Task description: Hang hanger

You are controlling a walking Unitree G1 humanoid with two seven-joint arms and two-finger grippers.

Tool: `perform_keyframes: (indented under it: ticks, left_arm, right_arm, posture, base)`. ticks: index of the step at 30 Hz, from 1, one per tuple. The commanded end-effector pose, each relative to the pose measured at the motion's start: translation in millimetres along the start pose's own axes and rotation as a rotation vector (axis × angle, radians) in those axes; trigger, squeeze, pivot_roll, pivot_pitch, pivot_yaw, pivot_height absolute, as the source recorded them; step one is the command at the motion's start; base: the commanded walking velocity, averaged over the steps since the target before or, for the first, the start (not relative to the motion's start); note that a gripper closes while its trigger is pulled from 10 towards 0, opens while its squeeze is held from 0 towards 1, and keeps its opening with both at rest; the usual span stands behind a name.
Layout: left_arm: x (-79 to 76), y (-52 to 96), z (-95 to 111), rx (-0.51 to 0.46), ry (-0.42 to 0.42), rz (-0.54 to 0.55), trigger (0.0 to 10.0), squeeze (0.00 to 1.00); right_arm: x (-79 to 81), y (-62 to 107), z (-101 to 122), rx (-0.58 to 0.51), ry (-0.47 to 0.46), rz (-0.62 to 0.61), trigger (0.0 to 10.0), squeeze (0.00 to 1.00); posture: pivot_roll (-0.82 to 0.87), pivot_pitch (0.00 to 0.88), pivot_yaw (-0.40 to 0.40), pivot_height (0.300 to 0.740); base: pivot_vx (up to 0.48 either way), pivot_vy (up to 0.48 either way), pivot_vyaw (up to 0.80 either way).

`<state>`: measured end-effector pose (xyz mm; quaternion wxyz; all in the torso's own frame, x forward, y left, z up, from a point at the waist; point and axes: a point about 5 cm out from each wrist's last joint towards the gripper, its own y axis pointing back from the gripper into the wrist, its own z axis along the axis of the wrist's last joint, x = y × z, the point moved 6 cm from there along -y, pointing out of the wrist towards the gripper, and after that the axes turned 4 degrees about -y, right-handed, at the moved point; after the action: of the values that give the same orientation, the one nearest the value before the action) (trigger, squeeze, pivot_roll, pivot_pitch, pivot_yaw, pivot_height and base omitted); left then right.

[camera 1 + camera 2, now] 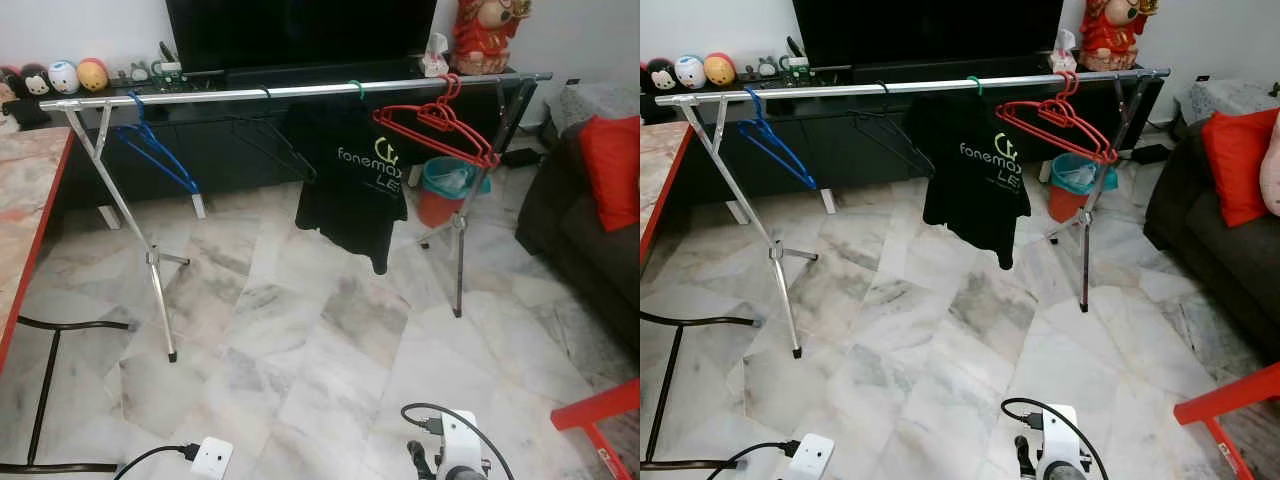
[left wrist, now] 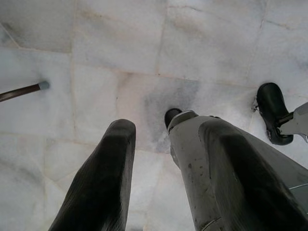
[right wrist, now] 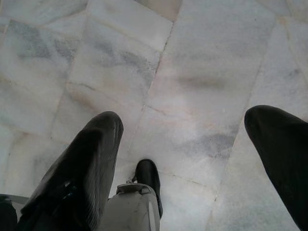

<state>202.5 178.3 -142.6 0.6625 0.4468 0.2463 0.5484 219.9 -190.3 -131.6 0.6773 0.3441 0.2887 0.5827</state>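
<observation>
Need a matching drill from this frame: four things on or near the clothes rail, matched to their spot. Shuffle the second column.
Things:
1. blue hanger
2. black T-shirt
3. red hangers
4. teal bin

Places:
A. on the floor behind the rail's right leg
B. near the rail's left end
C. near the rail's right end
D. middle of the rail, on a green hook

Pairs: 1-B, 2-D, 3-C, 4-A

Both grippers hang idle over the marble floor.
</observation>
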Motion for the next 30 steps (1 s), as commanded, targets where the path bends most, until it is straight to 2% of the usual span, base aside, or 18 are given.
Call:
perform_keyframes:
  ticks: [1, 11, 14, 18, 20, 21, 22, 25, 27, 30]
  left_arm:
    - [-0.6, -0.1, -1, 0.009, -0.018, 0.000, 10.0, 0.00]
    - [2.9, 0.3, -3, 0.009, -0.019, 0.011, 10.0, 0.00]
    - [3.8, 0.4, -3, 0.009, -0.016, 0.018, 10.0, 0.00]
    - [8.7, 0.7, -3, 0.002, 0.155, 0.044, 10.0, 0.00]
    - [19.5, 2.5, -6, -0.025, 0.349, 0.060, 10.0, 0.00]
    - [24.6, 3.8, -9, -0.037, 0.401, 0.066, 10.0, 0.00]
    - [29.1, 5.3, -12, -0.047, 0.417, 0.070, 10.0, 0.00]
    - [32.9, 7.2, -15, -0.064, 0.368, 0.071, 10.0, 0.00]
    - [33.7, 7.5, -15, -0.073, 0.372, 0.073, 10.0, 0.00]
    - [33.2, 7.2, -12, -0.081, 0.331, 0.064, 10.0, 0.00]
  right_arm:
    - [-2.0, 0.3, -3, 0.010, -0.014, -0.009, 10.0, 0.00]
    - [-1.8, 0.1, -2, 0.008, -0.013, -0.009, 10.0, 0.00]
    - [-1.5, 0.1, -2, 0.008, -0.013, -0.008, 10.0, 0.00]
    - [-1.2, 0.1, -2, 0.007, -0.014, -0.008, 10.0, 0.00]
    - [-1.2, 0.1, -2, 0.007, -0.016, -0.009, 10.0, 0.00]
    - [-1.1, 0.1, -2, 0.006, -0.017, -0.009, 10.0, 0.00]
    - [-1.2, 0.2, -2, 0.006, -0.018, -0.009, 10.0, 0.00]
    - [-1.1, 0.2, -2, 0.007, -0.016, -0.009, 10.0, 0.00]
    - [-1.0, 0.2, -2, 0.007, -0.016, -0.009, 10.0, 0.00]
    - [-1.0, 0.2, -2, 0.006, -0.017, -0.010, 10.0, 0.00]
  posture:
    - [0.10, 0.000, -0.016, 0.740]
    - [0.10, 0.000, -0.016, 0.740]
    - [0.10, 0.000, -0.015, 0.740]
    - [0.10, 0.000, -0.015, 0.740]
    - [0.10, 0.000, -0.014, 0.740]
    - [0.10, 0.000, -0.014, 0.740]
    - [0.10, 0.000, -0.015, 0.740]
    - [0.11, 0.000, -0.015, 0.740]
    - [0.11, 0.000, -0.015, 0.740]
    - [0.10, 0.000, -0.015, 0.740]
  base:
    - [0.000, 0.000, -0.73]
    - [0.000, 0.000, -0.73]
    - [0.260, 0.000, -0.73]
    - [0.268, 0.000, -0.73]
    - [0.000, 0.000, -0.73]
    - [0.000, 0.000, -0.73]
    - [0.000, 0.000, -0.73]
    - [0.000, 0.000, -0.73]
    - [0.000, 0.000, -0.73]
    - [0.000, 0.000, -0.73]
